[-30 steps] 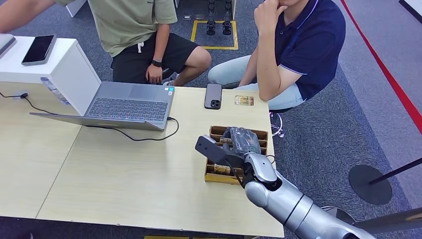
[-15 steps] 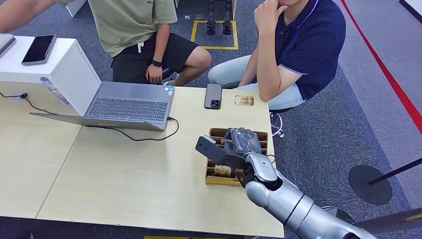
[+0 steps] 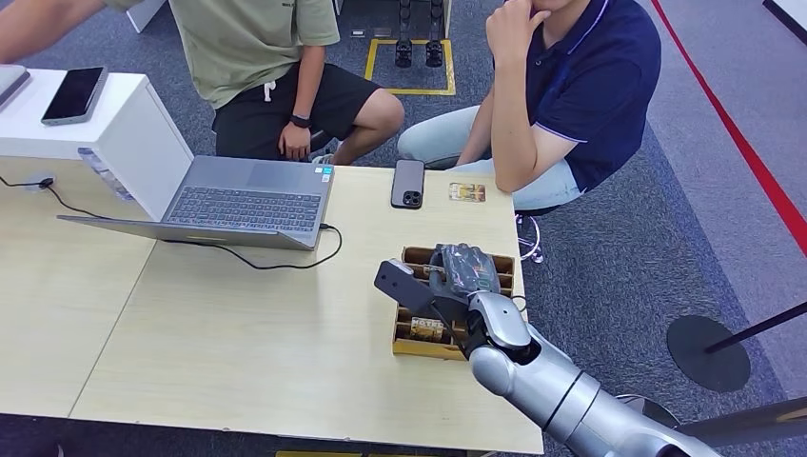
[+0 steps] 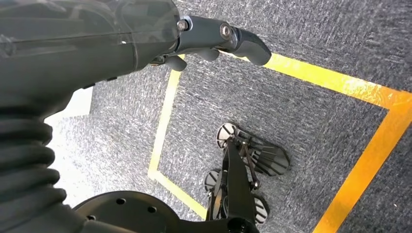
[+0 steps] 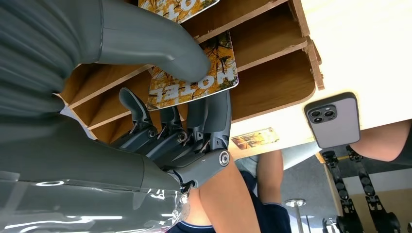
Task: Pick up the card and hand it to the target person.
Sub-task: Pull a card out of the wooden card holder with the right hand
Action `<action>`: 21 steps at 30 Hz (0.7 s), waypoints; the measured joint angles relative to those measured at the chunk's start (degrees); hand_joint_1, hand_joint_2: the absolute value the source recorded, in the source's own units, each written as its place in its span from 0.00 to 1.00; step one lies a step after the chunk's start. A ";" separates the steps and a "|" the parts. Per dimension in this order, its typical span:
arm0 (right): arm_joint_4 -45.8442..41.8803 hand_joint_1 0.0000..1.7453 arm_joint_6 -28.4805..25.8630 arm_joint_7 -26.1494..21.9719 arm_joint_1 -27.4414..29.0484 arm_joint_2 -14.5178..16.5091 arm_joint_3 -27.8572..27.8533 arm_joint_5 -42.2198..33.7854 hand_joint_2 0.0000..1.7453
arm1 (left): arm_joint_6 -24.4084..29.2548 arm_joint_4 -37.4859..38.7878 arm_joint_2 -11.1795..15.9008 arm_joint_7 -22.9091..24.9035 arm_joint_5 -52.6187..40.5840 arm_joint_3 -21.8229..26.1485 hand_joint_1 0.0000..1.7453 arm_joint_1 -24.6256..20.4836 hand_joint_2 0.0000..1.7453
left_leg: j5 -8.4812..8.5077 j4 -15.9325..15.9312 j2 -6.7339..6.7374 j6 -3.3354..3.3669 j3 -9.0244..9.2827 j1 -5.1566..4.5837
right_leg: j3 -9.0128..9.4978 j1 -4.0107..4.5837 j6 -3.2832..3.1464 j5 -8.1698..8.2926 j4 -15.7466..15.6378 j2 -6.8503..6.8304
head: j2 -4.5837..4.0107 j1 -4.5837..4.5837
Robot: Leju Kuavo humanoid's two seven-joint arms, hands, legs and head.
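right robot hand (image 5: 184, 121) pinching card (image 5: 194, 80) in wooden box (image 5: 277, 53) | left robot hand (image 4: 194, 39) empty, fingers apart

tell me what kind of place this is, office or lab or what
Most likely a robot test area in an office or lab: grey carpet marked with yellow floor tape, a light wooden table with an open laptop, and a wooden card box from which the right hand pinches a hotel card.

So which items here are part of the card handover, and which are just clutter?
Part of the job:
- card, pinched by the right hand
- wooden card box
- person in navy shirt

Lying about:
- laptop
- black phone
- loose card
- white box
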 joint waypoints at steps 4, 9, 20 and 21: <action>0.00 0.81 -0.24 -0.28 0.08 0.00 -0.05 -0.25 1.00 | 0.06 0.00 0.03 0.12 -0.02 0.00 0.00 0.00 1.00 | 0.00 0.00 0.00 0.00 0.00 0.00 | 0.00 0.00 0.00 0.00 0.00 0.00 | 0.00 0.00; -0.03 0.81 -4.14 -3.67 0.90 -0.01 -0.77 -2.61 1.00 | 0.50 0.00 0.45 1.17 -0.04 -0.01 0.00 0.01 1.00 | 0.00 0.00 0.00 0.00 -0.01 0.00 | -0.01 0.00 0.00 0.00 0.00 0.00 | 0.00 -0.01; -3.73 0.81 -8.15 -2.98 -0.59 -0.73 -3.70 -0.74 1.00 | 0.51 0.00 0.69 1.41 -0.18 0.00 0.00 0.02 1.00 | 0.00 0.00 0.02 0.00 0.00 -0.01 | -0.01 0.00 0.00 0.01 0.00 0.01 | 0.00 -0.01; -4.02 0.81 -8.50 -2.87 -0.96 -0.83 -3.94 -0.28 1.00 | 0.47 0.00 0.69 1.49 -0.22 -0.01 0.00 0.02 1.00 | 0.00 0.00 0.02 0.00 0.00 -0.01 | -0.01 0.00 0.00 0.01 0.00 0.01 | 0.00 -0.01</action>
